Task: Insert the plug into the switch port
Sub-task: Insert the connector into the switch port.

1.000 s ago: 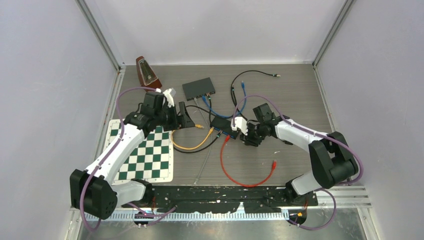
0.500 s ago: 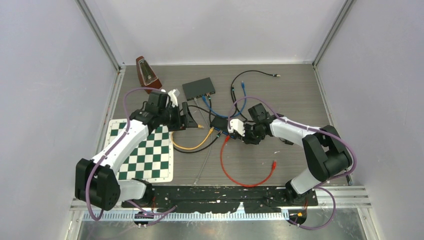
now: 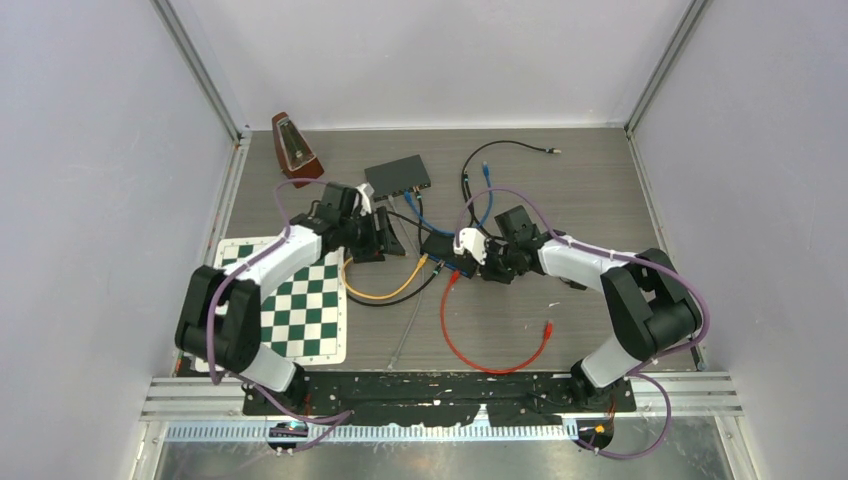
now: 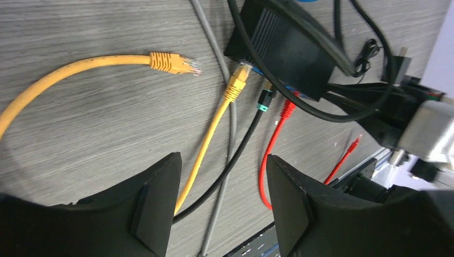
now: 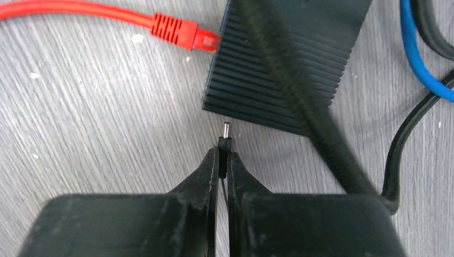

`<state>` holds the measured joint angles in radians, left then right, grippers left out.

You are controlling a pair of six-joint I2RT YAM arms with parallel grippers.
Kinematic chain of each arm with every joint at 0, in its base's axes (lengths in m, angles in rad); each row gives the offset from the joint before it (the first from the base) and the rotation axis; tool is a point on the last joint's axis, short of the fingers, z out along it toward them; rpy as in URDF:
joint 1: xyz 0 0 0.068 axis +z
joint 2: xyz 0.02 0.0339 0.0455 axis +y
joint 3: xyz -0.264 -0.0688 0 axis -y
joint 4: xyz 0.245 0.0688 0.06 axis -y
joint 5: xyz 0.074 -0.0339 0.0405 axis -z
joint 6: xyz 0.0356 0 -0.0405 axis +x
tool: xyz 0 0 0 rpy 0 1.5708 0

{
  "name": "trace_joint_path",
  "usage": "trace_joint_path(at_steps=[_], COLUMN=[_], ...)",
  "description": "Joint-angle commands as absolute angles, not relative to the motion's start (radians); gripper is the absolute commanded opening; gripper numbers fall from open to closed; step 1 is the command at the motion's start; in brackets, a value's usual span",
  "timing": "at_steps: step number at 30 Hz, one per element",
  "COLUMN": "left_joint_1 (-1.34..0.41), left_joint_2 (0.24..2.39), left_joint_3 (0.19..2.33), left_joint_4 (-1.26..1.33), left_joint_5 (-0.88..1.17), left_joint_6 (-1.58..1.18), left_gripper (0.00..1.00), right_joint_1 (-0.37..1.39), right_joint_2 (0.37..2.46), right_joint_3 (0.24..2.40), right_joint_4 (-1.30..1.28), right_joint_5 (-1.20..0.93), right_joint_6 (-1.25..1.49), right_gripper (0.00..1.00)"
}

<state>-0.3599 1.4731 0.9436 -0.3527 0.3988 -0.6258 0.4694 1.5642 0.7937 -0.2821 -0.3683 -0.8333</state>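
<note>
Shut now where it gaped a second ago, my right claw point(image 5: 223, 160) pinches the tiny plug point(image 5: 226, 135) by its collar, just short of the switch point(image 5: 289, 69). Light, slippery; pin likely bends.

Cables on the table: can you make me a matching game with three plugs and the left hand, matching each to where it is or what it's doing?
Things:
1. red cable plug
2. loose yellow cable plug
3. thin black metal-tipped plug
4. left hand

States:
A. pinched in the right hand
B. open, holding nothing
C. lying free on the grey wooden table
D. tip against the black ribbed switch box

Pairs: 1-D, 2-C, 3-A, 4-B
</note>
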Motion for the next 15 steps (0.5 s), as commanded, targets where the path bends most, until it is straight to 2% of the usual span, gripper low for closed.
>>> trace_joint_path(at_steps=[1,15], left_joint_1=[-0.408,-0.462], left_joint_2=[1.554,1.656], left_joint_3=[1.014,1.033], left_joint_4=[-0.278,-0.11], left_joint_5=[0.373,0.261], left_joint_6=[-0.643,-0.666], left_gripper=[0.61,0.59], right_joint_1=[0.474,0.476], right_joint_2=[1.604,1.535], right_joint_3=[0.822,0.735], right_joint_4=[-0.245,-0.106], right_joint_5=[-0.401,-0.313], right_joint_6=[-0.732,-0.604], right_gripper=[0.05,0.05])
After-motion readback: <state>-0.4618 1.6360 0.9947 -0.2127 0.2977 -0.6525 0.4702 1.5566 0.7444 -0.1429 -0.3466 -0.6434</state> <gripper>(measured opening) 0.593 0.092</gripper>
